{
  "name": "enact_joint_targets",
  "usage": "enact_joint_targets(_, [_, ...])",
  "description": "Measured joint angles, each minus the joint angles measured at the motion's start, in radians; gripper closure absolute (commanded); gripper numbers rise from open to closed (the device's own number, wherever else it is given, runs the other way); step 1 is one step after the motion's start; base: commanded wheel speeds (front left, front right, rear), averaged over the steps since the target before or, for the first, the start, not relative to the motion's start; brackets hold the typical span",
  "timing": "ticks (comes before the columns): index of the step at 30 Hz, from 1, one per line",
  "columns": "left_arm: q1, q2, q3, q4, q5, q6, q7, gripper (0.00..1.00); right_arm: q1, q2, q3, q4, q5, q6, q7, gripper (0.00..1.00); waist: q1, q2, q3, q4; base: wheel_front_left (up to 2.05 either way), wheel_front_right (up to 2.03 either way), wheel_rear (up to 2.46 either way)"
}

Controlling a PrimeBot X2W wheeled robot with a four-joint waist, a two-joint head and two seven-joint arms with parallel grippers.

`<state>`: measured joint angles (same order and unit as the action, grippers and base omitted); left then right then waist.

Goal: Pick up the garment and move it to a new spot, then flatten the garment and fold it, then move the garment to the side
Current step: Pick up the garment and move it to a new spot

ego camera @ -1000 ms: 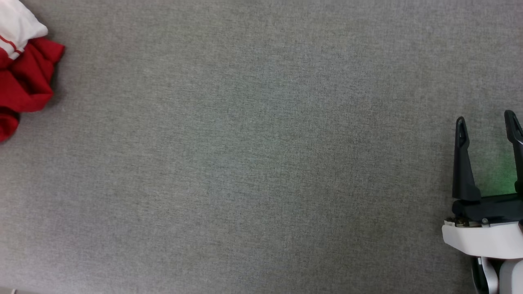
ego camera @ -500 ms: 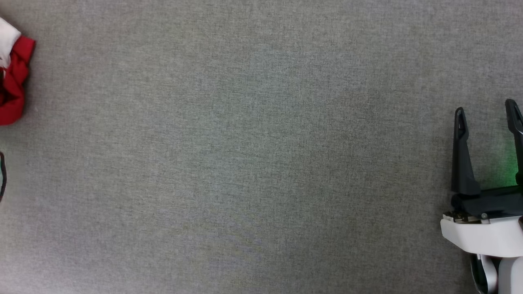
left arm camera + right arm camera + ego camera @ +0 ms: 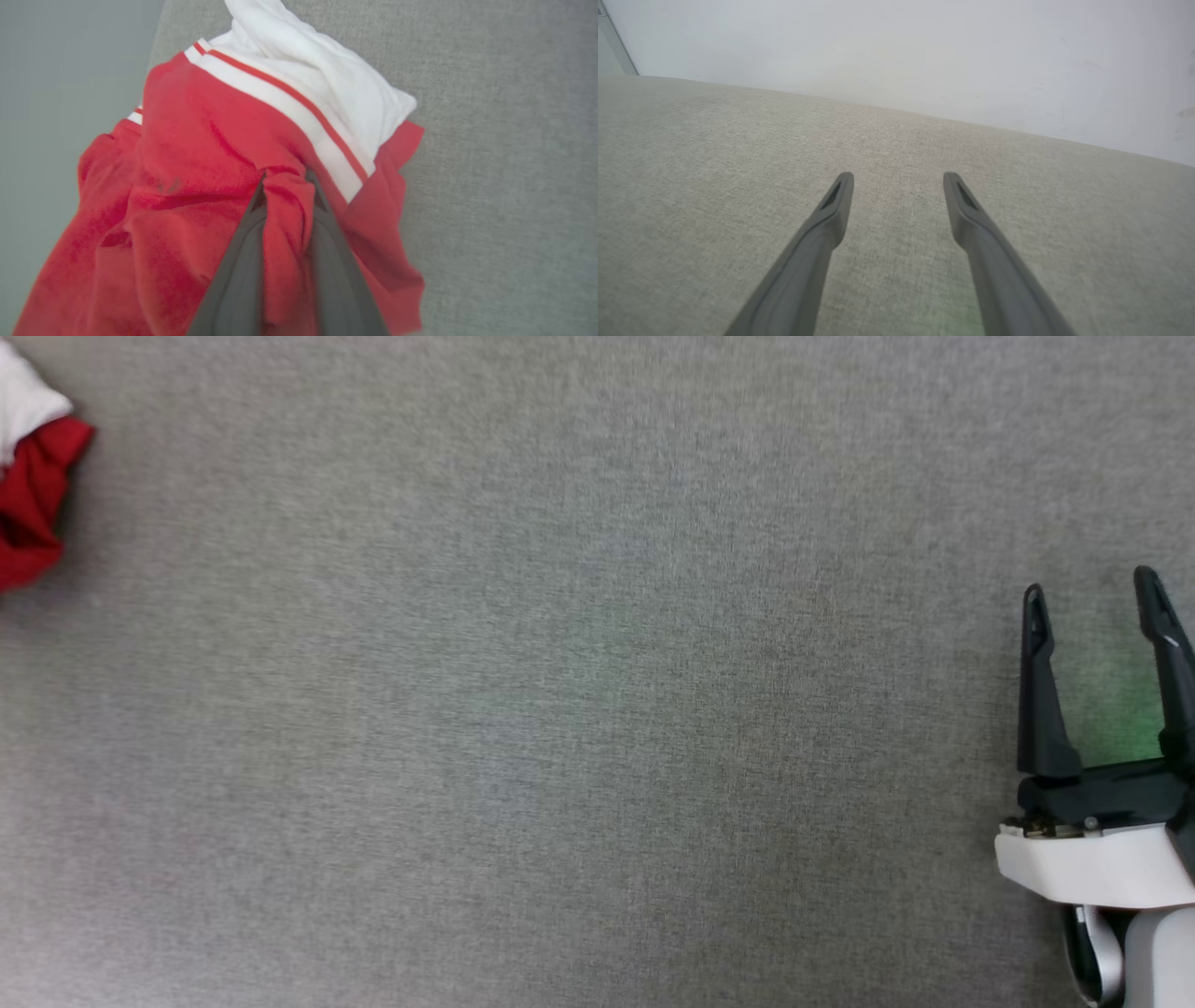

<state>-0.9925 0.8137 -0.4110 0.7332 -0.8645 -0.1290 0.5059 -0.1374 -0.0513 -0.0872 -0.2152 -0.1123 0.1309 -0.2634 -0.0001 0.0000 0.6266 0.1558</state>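
A broad stretch of grey fabric surface (image 3: 597, 709) is lying open across the middle, giving free passage. The bunched garment (image 3: 33, 504) is crowding the far upper-left edge, while the right gripper (image 3: 1089, 582), fingers spread, is occupying the lower right. A pale wall (image 3: 896, 46) is bounding the surface's far side.

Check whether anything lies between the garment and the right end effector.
Nothing visible does. The garment, pinched by the left end effector, is far left; bare grey surface reaches the open right end effector.
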Motion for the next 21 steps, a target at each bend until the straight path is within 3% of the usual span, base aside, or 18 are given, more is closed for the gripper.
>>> enact_joint_targets(5, [-0.071, 0.033, -0.073, -0.072, 0.049, 0.000, -0.053, 1.00, 0.012, 0.000, 0.016, 0.026, 0.026, 0.000, 0.000, 0.00, 0.0000, 0.0000, -0.069, 0.009, 0.00, 0.00, 0.00])
enact_joint_targets(13, [-0.163, 0.036, -0.200, -0.242, 0.096, 0.000, -0.055, 1.00, 0.034, 0.000, 0.029, 0.059, 0.079, 0.000, 0.000, 0.00, 0.0000, 0.0000, -0.199, 0.014, 0.00, 0.00, 0.00])
enact_joint_targets(21, [-0.228, -0.020, -0.306, -0.388, 0.114, 0.000, -0.026, 1.00, 0.056, 0.000, 0.038, 0.083, 0.126, 0.000, 0.000, 0.00, 0.0000, 0.0000, -0.289, -0.028, 0.00, 0.00, 0.00])
